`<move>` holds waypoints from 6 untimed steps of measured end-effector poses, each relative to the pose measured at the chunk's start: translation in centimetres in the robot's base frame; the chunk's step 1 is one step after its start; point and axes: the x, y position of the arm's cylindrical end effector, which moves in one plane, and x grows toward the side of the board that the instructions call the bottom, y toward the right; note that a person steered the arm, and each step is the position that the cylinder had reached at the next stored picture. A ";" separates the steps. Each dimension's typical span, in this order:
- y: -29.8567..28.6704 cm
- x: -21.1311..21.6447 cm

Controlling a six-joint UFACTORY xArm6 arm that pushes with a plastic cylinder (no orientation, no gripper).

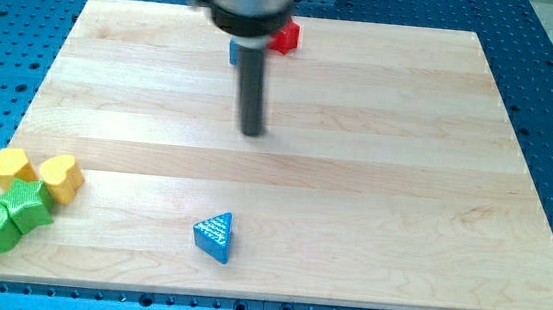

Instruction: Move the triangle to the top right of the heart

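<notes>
The blue triangle [214, 237], bearing pale print too small to read, lies near the board's [374, 184] bottom edge, well apart from my tip [251, 131] farther up the board and the yellow heart [61, 177], which is perhaps touching green blocks [10, 216]

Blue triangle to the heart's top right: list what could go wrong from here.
1. My tip is low, well up the board from the triangle; a poorly lined-up push could spin its slanted sides off course.
2. The yellow heart touches the green blocks and sits near the board's left edge; overshooting could knock them.
</notes>
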 end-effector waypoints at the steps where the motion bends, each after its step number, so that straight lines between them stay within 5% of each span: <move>1: 8.1 6.6; 2: 2.3 17.7; 3: -2.8 18.1; 6: -9.6 3.8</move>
